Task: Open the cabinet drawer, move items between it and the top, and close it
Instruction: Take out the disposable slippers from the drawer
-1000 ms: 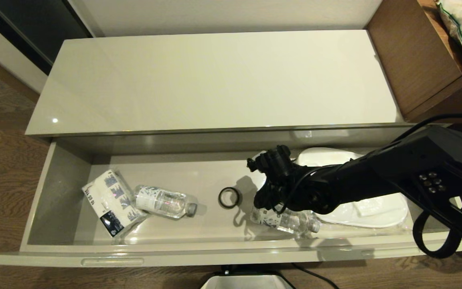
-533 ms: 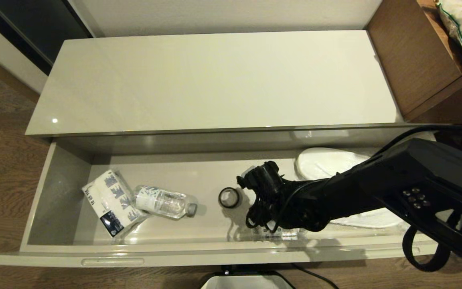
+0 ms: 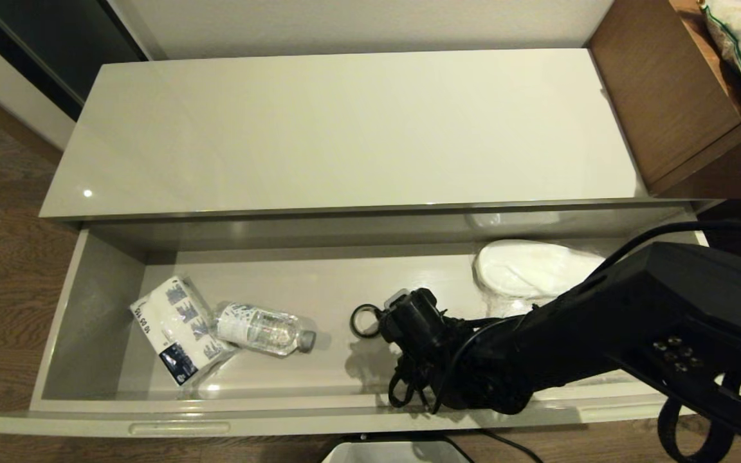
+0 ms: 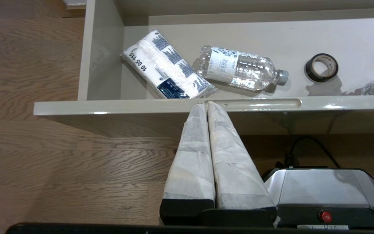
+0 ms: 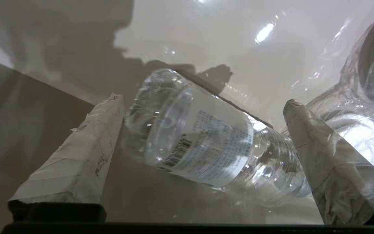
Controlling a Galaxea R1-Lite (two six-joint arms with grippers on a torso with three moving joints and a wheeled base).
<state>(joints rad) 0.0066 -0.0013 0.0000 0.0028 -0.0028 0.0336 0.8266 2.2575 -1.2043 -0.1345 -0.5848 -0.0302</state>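
Glossy grey-beige, the cabinet drawer [image 3: 97, 302] stands pulled far out below the top [image 3: 345, 128], a long cream-white panel with nothing lying on it. At the drawer's right end a white slipper [image 3: 531, 267] in its clear crinkly bag lies flat on the drawer floor near the back wall; the black right arm crosses over that end, so whatever of the pair lies beneath it is hidden.

The right claw [image 5: 203, 104] is down inside the drawer near the front wall, its taped fingers [image 5: 89, 136] spread wide on either side of a clear water bottle [image 5: 206, 143] that lies on its side between them; neither pad clearly presses it. Crinkled plastic shows just beside the far finger.

A roll of black tape [image 3: 365, 319] lies on the drawer floor just beside the arm's wrist. Farther toward the left end, a second water bottle [image 3: 261, 329] lies on its side, touching a blue-printed tissue pack [image 3: 174, 329].

The left claw [image 4: 206, 105] is parked in front of the drawer's front panel, over the wooden floor [image 4: 44, 156], its two taped fingers pressed together with nothing between them.
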